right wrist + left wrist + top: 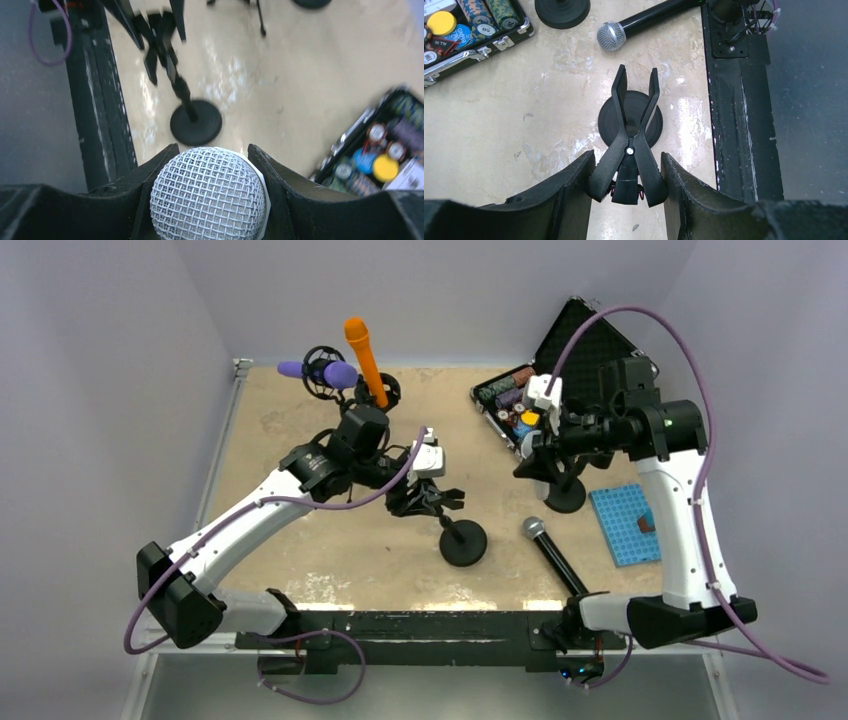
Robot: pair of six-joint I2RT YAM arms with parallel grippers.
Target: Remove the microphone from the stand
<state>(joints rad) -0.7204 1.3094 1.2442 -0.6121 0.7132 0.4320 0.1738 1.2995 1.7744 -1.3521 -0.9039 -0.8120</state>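
I log: right tool (212, 150) clamped around microphone (207, 200) head; left tool (627, 156) squeezing stand clip (630, 120) handles.

The tan counter (290, 430) is scuffed and mottled. At its far right an open black case (587, 338) has its lid raised; rows of poker chips (506, 398) fill it, with a yellow disc (529, 418) among them. Nearer on the right lies a blue studded pad (618, 530) with a small brown object (646, 522) on it. At the far edge an orange mic (365, 360) stands tilted beside a purple mic (330, 371), which lies level. A black mic (553, 552) with a silver grille lies loose by the dark rail (420, 625) along the near edge.
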